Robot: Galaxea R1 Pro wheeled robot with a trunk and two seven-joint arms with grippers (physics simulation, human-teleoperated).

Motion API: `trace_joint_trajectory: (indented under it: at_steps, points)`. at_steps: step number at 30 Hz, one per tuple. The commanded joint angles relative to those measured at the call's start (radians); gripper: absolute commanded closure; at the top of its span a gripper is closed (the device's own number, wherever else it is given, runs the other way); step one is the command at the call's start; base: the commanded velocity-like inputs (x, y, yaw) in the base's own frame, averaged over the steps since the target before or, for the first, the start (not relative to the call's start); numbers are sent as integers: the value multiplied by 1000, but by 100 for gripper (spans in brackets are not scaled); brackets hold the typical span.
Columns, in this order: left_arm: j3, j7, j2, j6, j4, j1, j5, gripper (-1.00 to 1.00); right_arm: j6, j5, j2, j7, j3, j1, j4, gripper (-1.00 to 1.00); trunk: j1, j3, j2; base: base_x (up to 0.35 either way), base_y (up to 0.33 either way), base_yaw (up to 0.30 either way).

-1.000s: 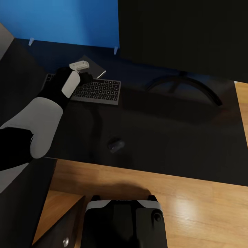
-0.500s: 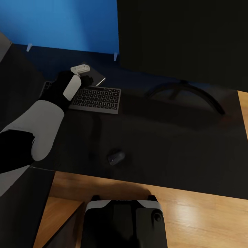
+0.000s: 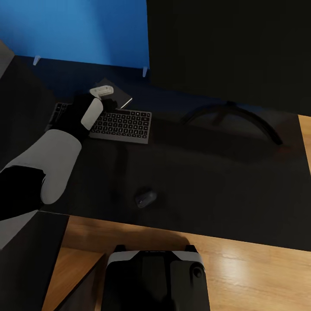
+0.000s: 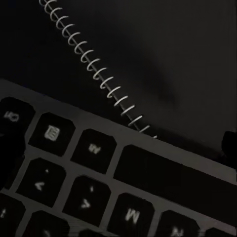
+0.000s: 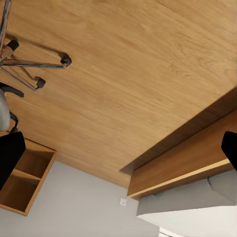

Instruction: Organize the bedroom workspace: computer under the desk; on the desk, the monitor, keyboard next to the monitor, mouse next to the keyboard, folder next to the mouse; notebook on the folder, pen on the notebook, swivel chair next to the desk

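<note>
Looming over the black desk point(image 3: 224, 181), the monitor point(image 3: 229, 43) already stands in place, with the keyboard point(image 3: 123, 125) beside it and the mouse point(image 3: 145, 198) nearer the front edge. The left gripper point(image 3: 103, 97) hovers low over the keyboard, probably to straighten it, though I cannot tell how its jaws stand; the right jaws look parted over bare floor

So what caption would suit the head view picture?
Left gripper over the keyboard and notebook, mouse nearer.
</note>
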Motion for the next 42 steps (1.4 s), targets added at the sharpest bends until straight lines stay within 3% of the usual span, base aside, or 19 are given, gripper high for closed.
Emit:
trace_joint_trajectory:
  at_steps: [1, 42]
  points:
    - [-8, 10, 1, 2, -1, 4, 10, -100, -2, -11, -1, 2, 5, 0, -1, -100, 1, -1, -2, 0, 0, 0]
    - [-11, 9, 5, 2, -1, 14, 10, -100, -2, -12, -1, 2, 5, 0, -1, -100, 1, -1, -2, -85, 0, 0]
